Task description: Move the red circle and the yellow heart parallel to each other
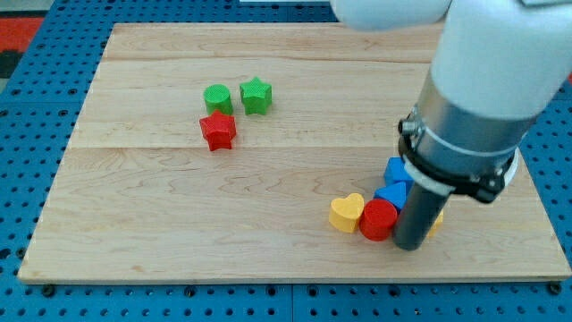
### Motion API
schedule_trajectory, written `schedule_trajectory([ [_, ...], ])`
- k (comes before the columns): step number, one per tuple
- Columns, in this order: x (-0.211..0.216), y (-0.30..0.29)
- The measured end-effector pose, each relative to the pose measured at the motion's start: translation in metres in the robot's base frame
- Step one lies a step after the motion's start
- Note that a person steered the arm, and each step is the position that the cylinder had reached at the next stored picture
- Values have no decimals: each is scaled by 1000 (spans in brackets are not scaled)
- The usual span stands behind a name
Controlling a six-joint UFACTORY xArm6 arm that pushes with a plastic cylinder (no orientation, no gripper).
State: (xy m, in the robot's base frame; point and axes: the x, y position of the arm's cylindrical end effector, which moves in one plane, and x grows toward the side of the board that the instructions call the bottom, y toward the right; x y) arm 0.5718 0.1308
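The red circle point(378, 219) lies near the view's bottom right on the wooden board point(179, 233). The yellow heart point(346, 213) touches its left side. My tip point(408, 247) is down at the red circle's right edge, touching or almost touching it. The rod and arm hide what lies behind and to the right of the circle. Two blue blocks point(394, 182) sit just above the red circle, partly covered by the rod. A sliver of another yellow block point(436, 224) shows right of the rod.
A green circle point(217, 97), a green star point(256, 95) and a red star point(217, 131) cluster at the view's upper left. The board's bottom edge runs close below my tip.
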Motion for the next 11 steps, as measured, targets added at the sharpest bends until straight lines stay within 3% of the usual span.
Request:
schedule_trajectory([
  [1,37,-10],
  [2,47,-29],
  [4,16,-57],
  [5,-13,-19],
  [6,-11,-9],
  [8,-3,-99],
  [11,-13,-134],
])
